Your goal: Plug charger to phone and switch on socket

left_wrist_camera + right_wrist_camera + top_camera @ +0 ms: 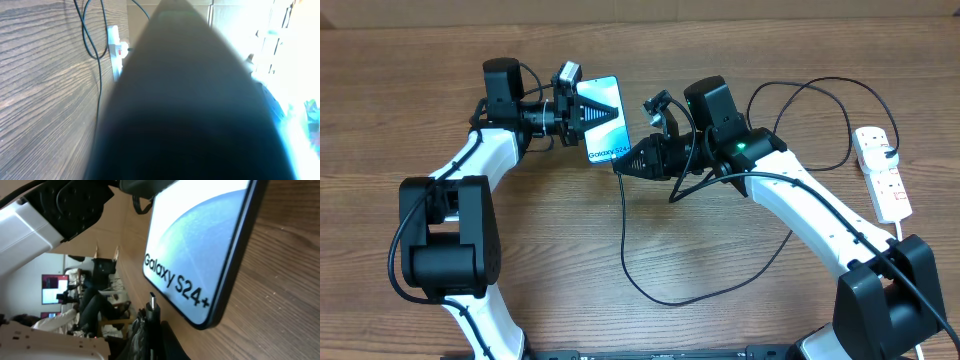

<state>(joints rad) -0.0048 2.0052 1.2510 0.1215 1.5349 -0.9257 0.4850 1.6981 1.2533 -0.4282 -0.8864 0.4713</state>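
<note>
The phone is clamped in the closed left gripper. The charger is pinched at its plug tip by the closed right gripper, just beside the phone's lower edge.

It appears to be a robotics lab: a left arm and right arm work at a wood-grain table, while people sit near a lit screen at the right wrist view's lower left.
</note>
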